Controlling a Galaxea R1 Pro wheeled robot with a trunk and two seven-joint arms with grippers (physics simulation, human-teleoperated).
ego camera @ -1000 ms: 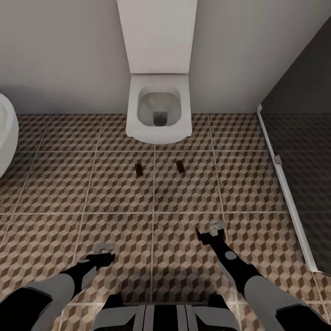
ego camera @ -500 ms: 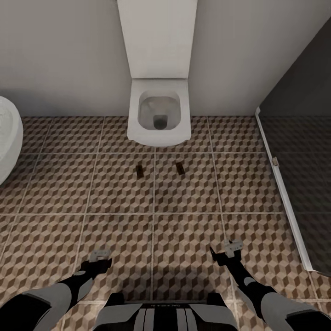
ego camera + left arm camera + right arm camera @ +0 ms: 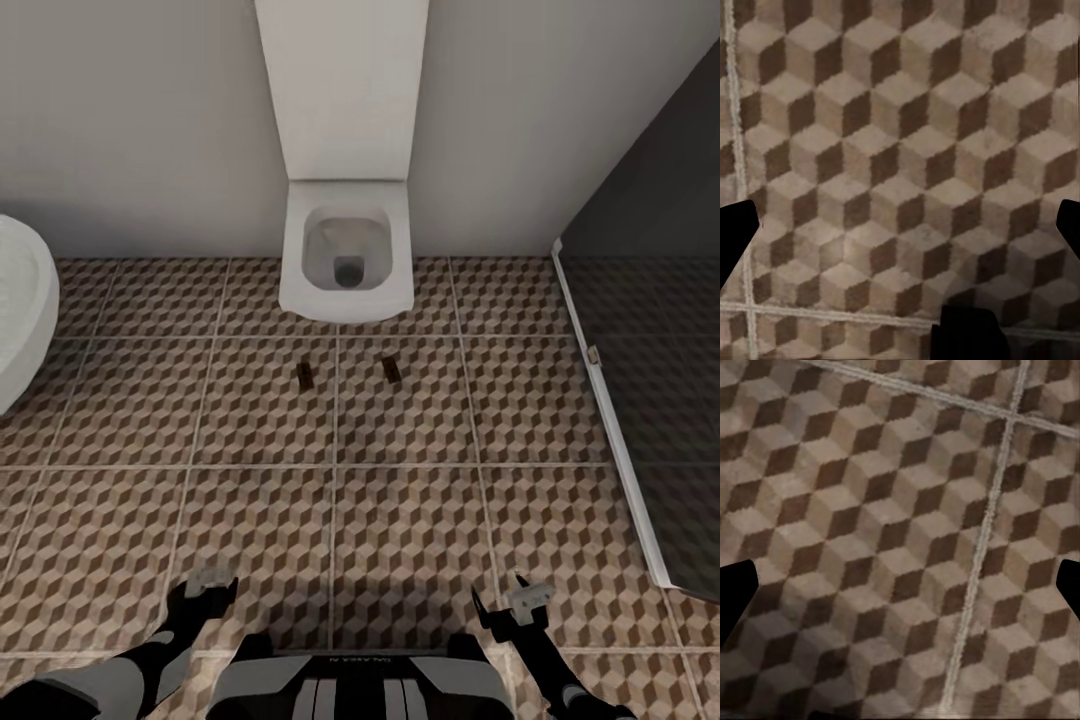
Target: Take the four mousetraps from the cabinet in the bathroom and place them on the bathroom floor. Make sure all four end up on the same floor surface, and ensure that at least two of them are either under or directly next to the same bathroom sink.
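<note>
In the head view the left gripper (image 3: pixel 203 590) and the right gripper (image 3: pixel 522 603) hang low over the bathroom floor (image 3: pixel 400 520), just ahead of the robot's trunk (image 3: pixel 358 685), and both hold nothing. That view is too small to settle how far each pair of fingers is parted. The wrist views settle it: in the left wrist view the two dark fingertips (image 3: pixel 736 238) sit at opposite edges with bare cube-patterned tile between them, so the jaws are spread wide; the right wrist view shows the same, fingertips (image 3: pixel 735 592) far apart over tile crossed by pale grout lines.

The wrist views give no sign of the task's things; the head view does. Well ahead of both grippers, two mousetraps lie flat on the tiles, one (image 3: pixel 305 374) forward of the left gripper and one (image 3: pixel 391 368) forward and inward of the right gripper. They are near each other with a grout line between, and appear as small dark brown rectangles; wire and red mark are too small to make out.

Just beyond them stands a white toilet (image 3: pixel 347 250) against the grey wall. A white rounded fixture (image 3: pixel 22 300) sits far out past the left gripper, and a dark glass partition (image 3: pixel 650 350) past the right.
</note>
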